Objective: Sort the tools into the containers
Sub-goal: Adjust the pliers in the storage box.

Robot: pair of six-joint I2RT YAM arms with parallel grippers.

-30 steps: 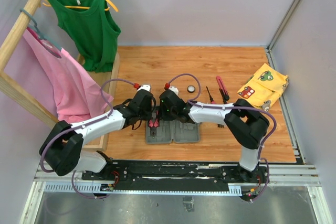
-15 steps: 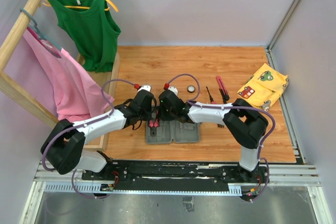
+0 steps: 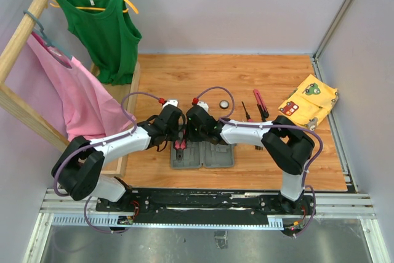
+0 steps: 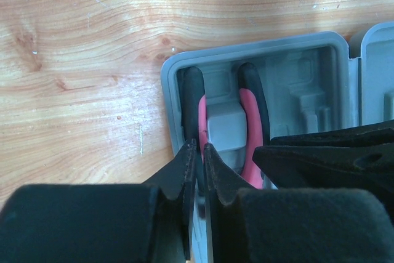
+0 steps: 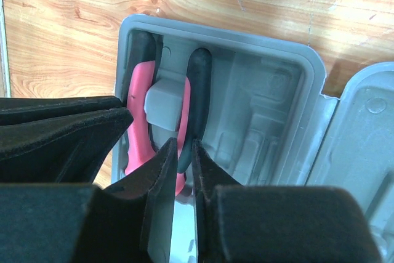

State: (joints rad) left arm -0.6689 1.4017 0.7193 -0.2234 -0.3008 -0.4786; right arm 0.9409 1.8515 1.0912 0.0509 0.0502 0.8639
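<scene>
Left hand (image 4: 200,149) nearly closed, tips on pliers (image 4: 249,127), right hand (image 5: 184,147) likewise

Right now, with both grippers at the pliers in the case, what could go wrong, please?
The left gripper and right gripper crowd side by side over one half of the case, so they could collide. Their nearly closed tips meet the pliers at the handles; a push could slip off or tilt the pliers out of the slot.
</scene>
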